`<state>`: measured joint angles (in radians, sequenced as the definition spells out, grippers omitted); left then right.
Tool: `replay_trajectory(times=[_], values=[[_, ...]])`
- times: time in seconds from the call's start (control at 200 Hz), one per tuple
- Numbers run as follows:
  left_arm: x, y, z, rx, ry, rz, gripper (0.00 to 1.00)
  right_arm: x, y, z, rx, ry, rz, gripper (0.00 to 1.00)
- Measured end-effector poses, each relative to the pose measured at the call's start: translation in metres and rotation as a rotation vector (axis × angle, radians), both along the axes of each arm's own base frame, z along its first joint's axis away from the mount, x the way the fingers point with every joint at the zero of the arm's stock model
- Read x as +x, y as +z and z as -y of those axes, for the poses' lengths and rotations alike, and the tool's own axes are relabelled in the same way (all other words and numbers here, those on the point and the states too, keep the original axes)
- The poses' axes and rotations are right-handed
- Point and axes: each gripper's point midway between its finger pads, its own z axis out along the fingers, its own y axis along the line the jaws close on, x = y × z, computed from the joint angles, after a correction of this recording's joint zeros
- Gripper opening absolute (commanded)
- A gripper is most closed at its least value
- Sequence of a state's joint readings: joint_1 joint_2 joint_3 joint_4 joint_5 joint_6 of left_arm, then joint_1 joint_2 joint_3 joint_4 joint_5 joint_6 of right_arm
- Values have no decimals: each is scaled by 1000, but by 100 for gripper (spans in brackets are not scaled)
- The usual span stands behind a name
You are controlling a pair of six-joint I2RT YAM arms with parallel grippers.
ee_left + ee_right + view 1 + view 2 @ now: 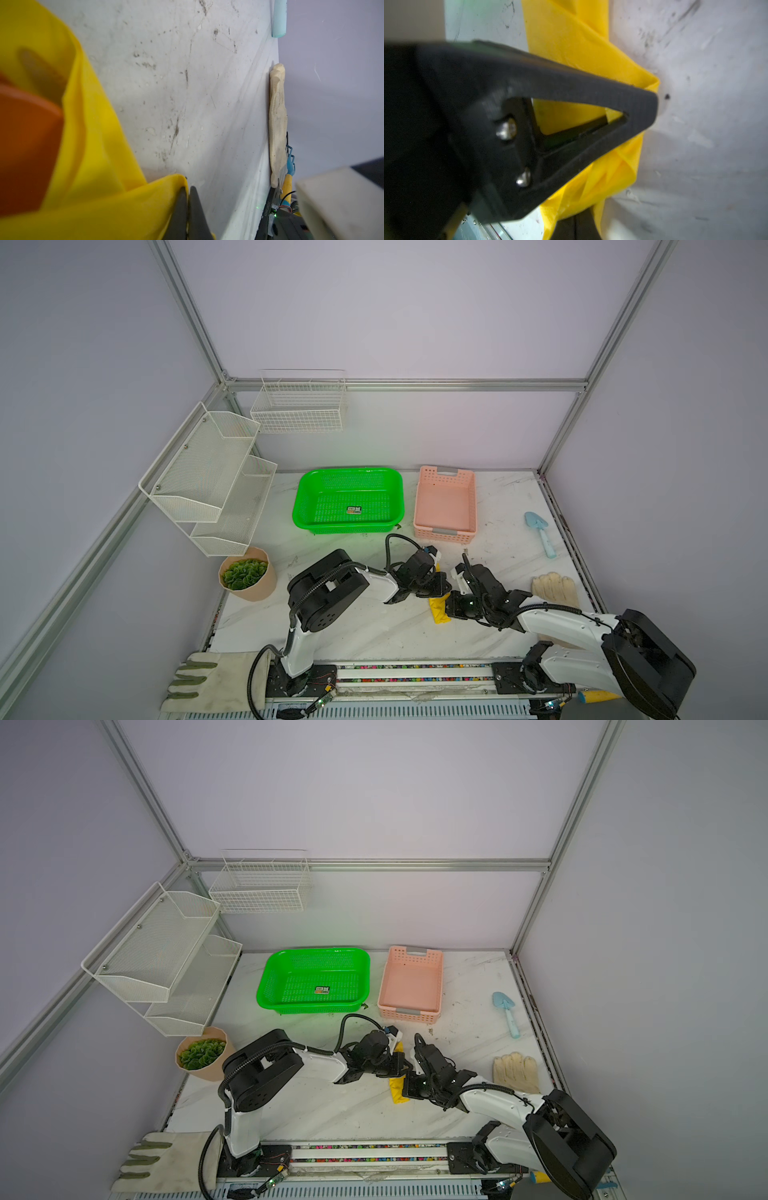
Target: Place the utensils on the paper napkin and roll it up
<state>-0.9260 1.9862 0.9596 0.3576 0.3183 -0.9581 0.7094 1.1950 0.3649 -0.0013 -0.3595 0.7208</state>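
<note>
Napkin (439,611): yellow, bunched into a loose creased roll around an orange utensil (27,145) (only one end shows), lying in front of the pink basket (445,534).
Left gripper (188,188): low in front of the basket, jaws closed on a napkin fold.
Right gripper (651,104): low beside it, jaws closed, tip against the roll; whether it pinches the paper is unclear.

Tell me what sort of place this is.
Probably a robot lab work cell: an aluminium frame with plain panels encloses the table, the left arm and right arm stand on a rail at its front, and props like the green basket look staged.
</note>
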Motion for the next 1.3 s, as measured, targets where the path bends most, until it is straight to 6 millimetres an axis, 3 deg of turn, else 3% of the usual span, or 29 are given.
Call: replay_trajectory(times=[0.355,0.52,0.66,0.78,1.07,1.3], values=[[1,-1,3,-3,-10,1,0,-3,22,9,-19,-25,20,27],[2,-2,7,-6,-20,4,0,6,51,10,-5,-48,78,23],[2,-3,8,-5,-26,7,0,6,57,10,-4,-53,85,15],[3,-3,9,-7,-28,10,0,4,55,6,9,-36,67,10],[3,-3,10,-6,-33,13,0,0,52,-10,55,5,55,7],[3,-3,10,-3,-38,18,0,-6,19,-7,19,4,9,4]])
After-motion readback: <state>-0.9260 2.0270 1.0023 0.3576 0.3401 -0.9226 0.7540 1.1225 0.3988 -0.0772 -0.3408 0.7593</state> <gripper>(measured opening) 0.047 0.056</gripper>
